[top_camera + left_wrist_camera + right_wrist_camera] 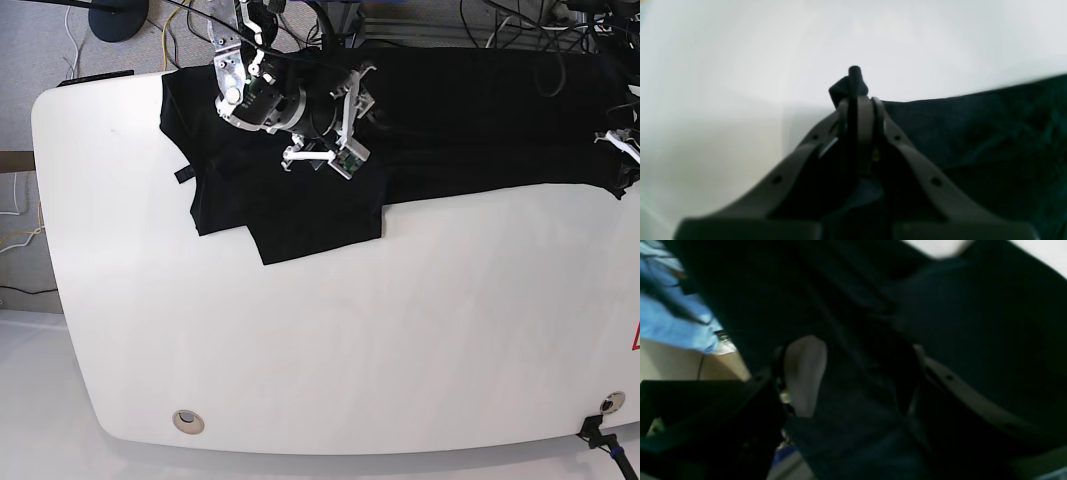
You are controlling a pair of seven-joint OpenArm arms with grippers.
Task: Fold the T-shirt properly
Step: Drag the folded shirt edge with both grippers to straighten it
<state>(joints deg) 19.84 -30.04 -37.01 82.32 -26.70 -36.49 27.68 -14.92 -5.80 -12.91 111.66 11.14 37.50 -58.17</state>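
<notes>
Black T-shirt [300, 200] lies spread along the far side of the white counter [330, 350], one sleeve flap turned down toward the counter's middle. My left fingers [857, 100] are clenched tight on a pinch of the shirt's edge; a nub of black cloth pokes out past the tips, w/ bare counter beyond. My right fingers [860, 373] stand apart over the shirt's mid-section w/ dark cloth draped betw. them; view's blurry, so prob. not pinching, can't tell for sure.
</notes>
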